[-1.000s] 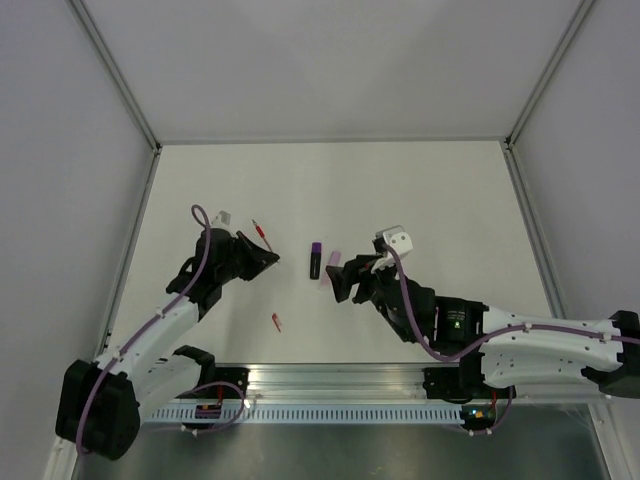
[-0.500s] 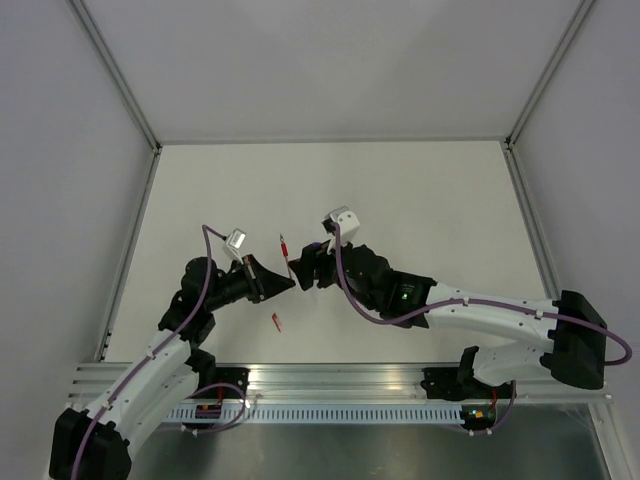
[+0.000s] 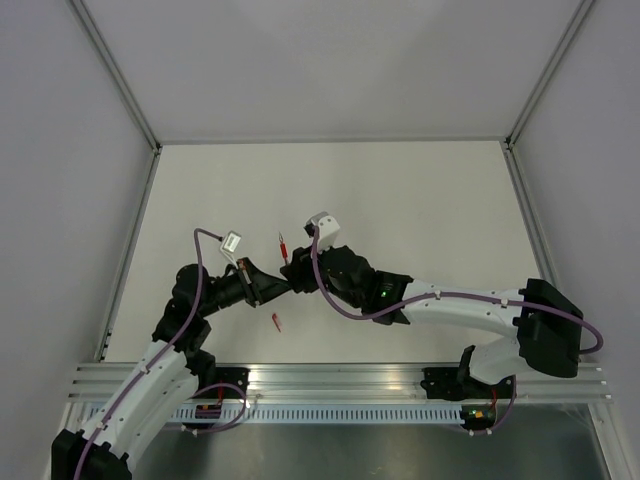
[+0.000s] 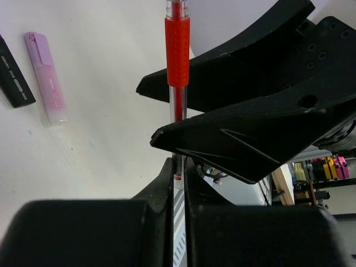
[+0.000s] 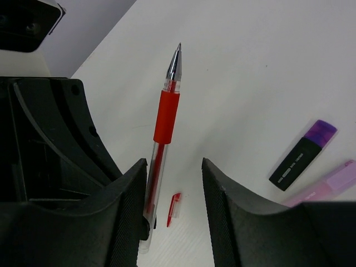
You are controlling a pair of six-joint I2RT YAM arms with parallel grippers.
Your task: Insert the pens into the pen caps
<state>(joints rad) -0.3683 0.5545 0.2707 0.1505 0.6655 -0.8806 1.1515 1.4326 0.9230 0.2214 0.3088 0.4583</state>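
Note:
My left gripper (image 3: 281,284) is shut on the lower end of the thin red pen (image 3: 281,242), held off the table with its tip pointing away (image 4: 178,55). My right gripper (image 3: 294,273) is open, its jaws on either side of the pen's barrel (image 5: 161,139); the left finger (image 5: 130,200) is close beside it. The tiny red cap (image 3: 277,321) lies on the table below (image 5: 174,209). The pale pink marker (image 4: 45,78) and the black marker with a purple cap (image 4: 14,78) lie side by side; they also show in the right wrist view.
White table (image 3: 420,200) with grey walls and a metal frame around it. The right arm (image 3: 440,305) stretches across the table's middle and hides both markers from above.
The left gripper took the red pen off the table and lifted it. The right arm swung left from the marker, and its open jaws now straddle the pen.

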